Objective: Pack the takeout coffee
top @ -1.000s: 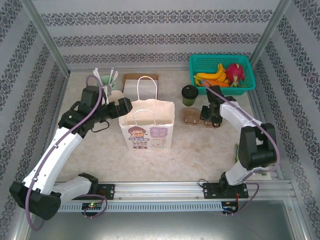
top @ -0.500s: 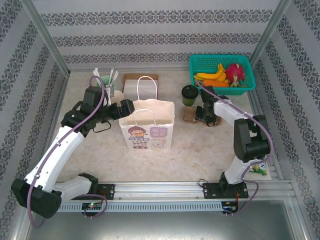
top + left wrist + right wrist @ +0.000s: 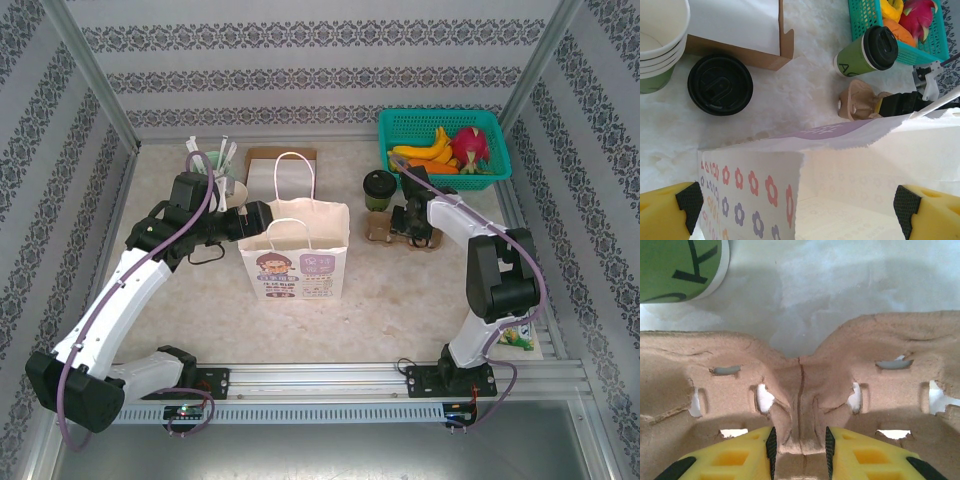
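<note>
I'm seeing the takeout coffee (image 3: 865, 51) showing green under black, the cup carrier (image 3: 800, 382) looking brown, the white paper bag (image 3: 755, 190) wearing red, purple, perhaps orange flowers.

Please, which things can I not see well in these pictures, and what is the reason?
Top view: floor of the paper bag, hidden by its own walls; its print is too small to read.
Right wrist view: takeout coffee, cut off by the top-left corner.
Top view: small yellow-green item beside the right arm, too small to name.
</note>
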You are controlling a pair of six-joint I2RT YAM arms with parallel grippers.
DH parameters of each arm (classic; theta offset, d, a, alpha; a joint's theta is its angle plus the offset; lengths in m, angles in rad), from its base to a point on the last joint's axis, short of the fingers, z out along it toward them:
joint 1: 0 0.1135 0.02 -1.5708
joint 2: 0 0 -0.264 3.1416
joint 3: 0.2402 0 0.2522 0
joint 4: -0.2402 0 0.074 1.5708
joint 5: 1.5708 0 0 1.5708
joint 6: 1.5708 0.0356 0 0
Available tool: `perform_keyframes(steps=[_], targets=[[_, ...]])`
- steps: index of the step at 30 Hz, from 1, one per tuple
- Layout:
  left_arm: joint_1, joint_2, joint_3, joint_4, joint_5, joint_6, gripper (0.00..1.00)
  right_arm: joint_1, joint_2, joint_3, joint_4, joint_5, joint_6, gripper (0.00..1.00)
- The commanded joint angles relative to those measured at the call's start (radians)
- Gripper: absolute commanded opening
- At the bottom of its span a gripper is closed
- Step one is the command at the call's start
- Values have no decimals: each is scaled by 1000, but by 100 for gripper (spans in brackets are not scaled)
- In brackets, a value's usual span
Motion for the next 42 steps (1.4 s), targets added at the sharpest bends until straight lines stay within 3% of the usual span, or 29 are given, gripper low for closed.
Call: perform_keyframes(steps=[1, 5, 10, 18, 24, 27, 31, 37, 42], targets=[[-7, 9, -5, 4, 31, 29, 100, 9, 34, 25, -13, 27, 7, 33], [-10, 18, -10, 27, 87, 29, 100, 9, 60, 32, -9, 26, 6, 28], [-19, 30, -17, 53, 150, 27, 100, 16, 41, 23, -5, 53, 0, 15], [-103, 76, -8, 143, 208, 4, 100, -10, -38, 17, -37, 100, -71, 0], [-142, 92, 7, 152, 200, -2, 100, -38, -136, 11, -86, 100, -110, 0], [-140, 50, 32, 98, 134, 48, 100, -57, -216, -3, -130, 121, -120, 0], [-109, 26, 89, 24, 87, 122, 99, -91, -336, 7, -210, 105, -127, 0], [-67, 126, 203, -81, 45, 147, 100, -95, -501, 138, -413, 62, -101, 0], [-67, 225, 306, -159, 40, 187, 100, -90, -586, 295, -478, -176, 0, 0]])
